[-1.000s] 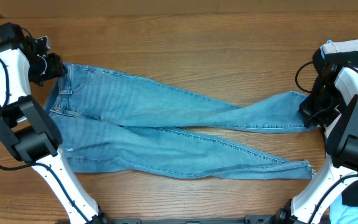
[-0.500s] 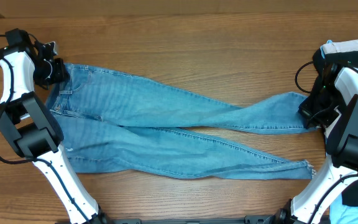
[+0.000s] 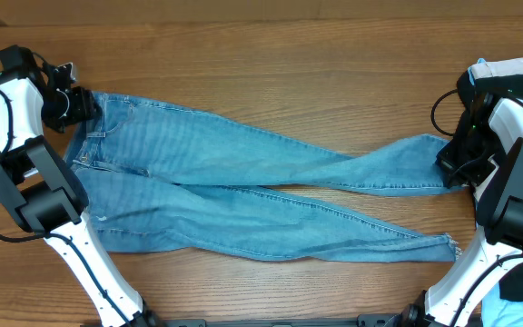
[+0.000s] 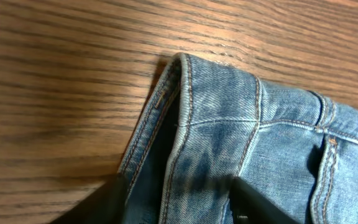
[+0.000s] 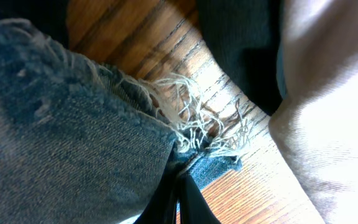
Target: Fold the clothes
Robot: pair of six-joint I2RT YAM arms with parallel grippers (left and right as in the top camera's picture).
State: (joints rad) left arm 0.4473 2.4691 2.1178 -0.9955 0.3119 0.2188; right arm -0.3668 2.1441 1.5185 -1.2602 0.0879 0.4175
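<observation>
While the jeans [image 3: 243,182] lie flat on the tabletop [image 3: 289,64], waist left and legs running right, the left fingers [image 4: 257,204] stand part open astride the far waistband corner [image 4: 185,81], not pinching. Right fingers [image 5: 194,205] are clamped tight on the far leg's frayed hem [image 5: 191,132].

The light-blue jeans [image 3: 243,173] lie spread flat on the wooden counter [image 3: 289,64], with the waistband at the left of the frame and the legs stretching right. The legs run close together mid-frame, then part toward frayed hems at the right.
</observation>
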